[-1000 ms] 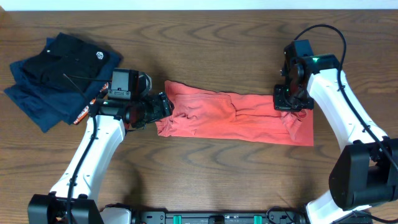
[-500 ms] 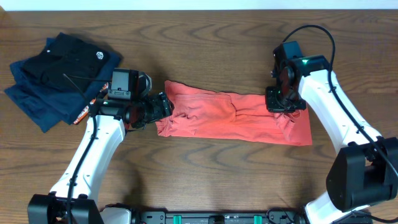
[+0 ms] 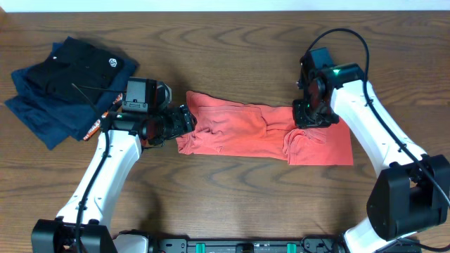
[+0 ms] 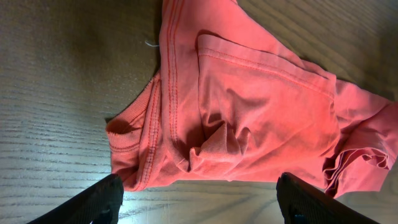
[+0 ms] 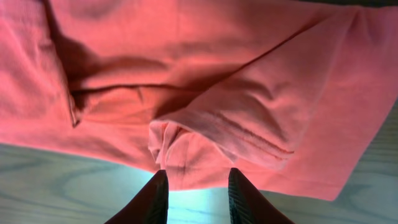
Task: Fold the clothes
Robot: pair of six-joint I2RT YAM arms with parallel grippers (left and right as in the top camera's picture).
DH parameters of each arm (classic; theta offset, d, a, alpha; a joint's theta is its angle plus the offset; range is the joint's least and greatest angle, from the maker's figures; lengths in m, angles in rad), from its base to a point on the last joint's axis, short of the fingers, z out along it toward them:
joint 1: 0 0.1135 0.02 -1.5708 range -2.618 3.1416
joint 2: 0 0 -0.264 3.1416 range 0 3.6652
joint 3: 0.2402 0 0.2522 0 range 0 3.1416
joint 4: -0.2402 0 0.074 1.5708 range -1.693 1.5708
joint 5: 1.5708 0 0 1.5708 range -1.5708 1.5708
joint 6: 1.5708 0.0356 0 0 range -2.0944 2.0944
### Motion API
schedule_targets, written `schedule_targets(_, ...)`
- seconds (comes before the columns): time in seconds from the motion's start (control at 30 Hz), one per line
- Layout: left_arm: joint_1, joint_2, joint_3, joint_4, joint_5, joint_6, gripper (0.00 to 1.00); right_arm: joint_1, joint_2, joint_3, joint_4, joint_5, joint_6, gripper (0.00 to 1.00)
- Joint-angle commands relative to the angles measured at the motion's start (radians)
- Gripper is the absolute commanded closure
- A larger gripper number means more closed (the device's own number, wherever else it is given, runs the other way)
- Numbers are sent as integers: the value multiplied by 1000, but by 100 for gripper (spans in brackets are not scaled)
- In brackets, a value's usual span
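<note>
Overhead, T-shirt: the coral-red T-shirt (image 3: 239, 133) lies as a long band across the middle of the bench (image 3: 232, 204), rumpled at its right part.
Overhead, left gripper: the left gripper (image 3: 187, 121) sits at the band's left end.
Overhead, right gripper: the right gripper (image 3: 308, 119) sits on the band's upper edge, just above the rumpled fold.
Overhead, dark garments: the folded dark garments (image 3: 67, 88) lie at far left, apart from the T-shirt.
Left wrist, left gripper: released, with its fingers (image 4: 93, 202) spread wide either side of the crumpled shirt end.
Right wrist, right gripper: part open and empty, with a bunched fold of T-shirt below its fingers (image 5: 152, 199).
</note>
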Motion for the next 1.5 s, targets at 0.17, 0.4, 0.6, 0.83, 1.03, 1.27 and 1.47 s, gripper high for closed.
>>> schedule_targets(0.17,2,2,6,-3,-5,20,20,-27,9,-9,-115,317,158,59)
schedule_targets(0.4,2,2,6,-3,-5,20,19,-104,9,-130,23,93,132,56)
schedule_targets(0.6,2,2,6,-11,-5,20,20,-122,9,-270,227,11,135,47)
schedule_targets(0.83,2,2,6,-12,-5,20,20,-123,8,-301,318,-17,136,89)
schedule_targets(1.03,2,2,6,-18,-5,20,20,-124,6,-243,375,-91,101,99)
schedule_targets(1.27,2,2,6,-18,-5,20,19,-122,6,-175,546,-369,-43,57)
schedule_targets(1.47,2,2,6,-19,-5,21,19,-127,6,-175,540,-526,-157,42)
